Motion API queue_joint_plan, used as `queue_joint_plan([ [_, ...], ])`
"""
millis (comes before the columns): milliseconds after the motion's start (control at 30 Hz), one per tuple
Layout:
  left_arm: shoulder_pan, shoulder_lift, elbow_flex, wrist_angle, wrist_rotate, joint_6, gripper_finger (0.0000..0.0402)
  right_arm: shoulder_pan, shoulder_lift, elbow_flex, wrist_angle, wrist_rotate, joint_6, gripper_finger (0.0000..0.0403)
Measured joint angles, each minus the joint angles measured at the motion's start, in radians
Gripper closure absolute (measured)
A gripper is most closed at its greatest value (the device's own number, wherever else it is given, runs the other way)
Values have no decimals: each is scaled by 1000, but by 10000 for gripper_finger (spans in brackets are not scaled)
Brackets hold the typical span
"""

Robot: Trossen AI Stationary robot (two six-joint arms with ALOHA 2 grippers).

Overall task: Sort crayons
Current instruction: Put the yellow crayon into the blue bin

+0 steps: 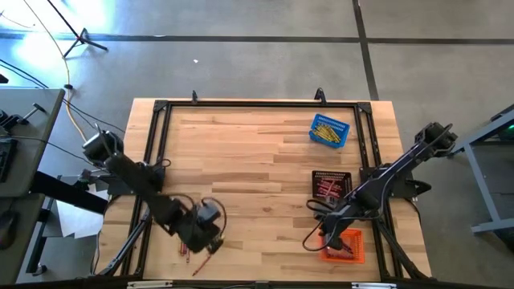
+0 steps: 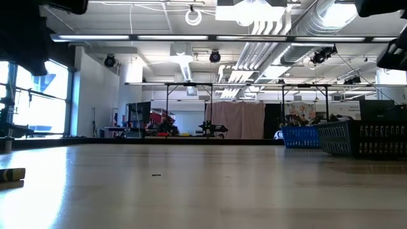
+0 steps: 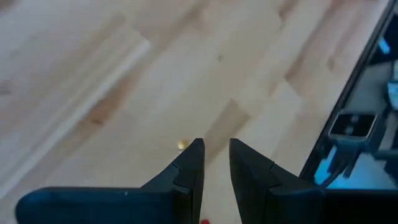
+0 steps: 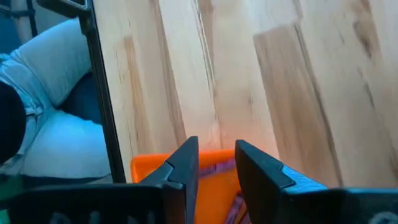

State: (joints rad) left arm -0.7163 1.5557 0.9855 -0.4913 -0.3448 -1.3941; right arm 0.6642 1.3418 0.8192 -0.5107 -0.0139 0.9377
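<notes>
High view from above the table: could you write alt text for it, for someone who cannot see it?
Two dark robot arms work over a wooden table: the right gripper hangs over an orange basket, the left gripper near loose crayons at the front edge. A black basket and a blue basket of yellow crayons sit farther back.

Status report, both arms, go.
Right gripper over orange basket, jaws parted, empty. Left gripper above loose crayons, jaws parted, empty. Nothing blocking.

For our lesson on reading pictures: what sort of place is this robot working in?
Probably a large lab or workshop hall: exposed ceiling ducts, a bare concrete floor, and a framed wooden table with sorting baskets, such as the blue basket.
</notes>
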Motion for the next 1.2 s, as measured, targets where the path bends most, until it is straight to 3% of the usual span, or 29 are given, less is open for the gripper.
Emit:
queue_joint_plan([
  [133,-57,76,0,60,-6,10,338,-25,0,0,23,18,-48,311],
  [400,-79,191,25,69,139,-60,338,-45,0,0,25,19,-57,311],
  [1200,-42,301,96,-18,143,38,338,-45,0,0,60,18,-57,311],
])
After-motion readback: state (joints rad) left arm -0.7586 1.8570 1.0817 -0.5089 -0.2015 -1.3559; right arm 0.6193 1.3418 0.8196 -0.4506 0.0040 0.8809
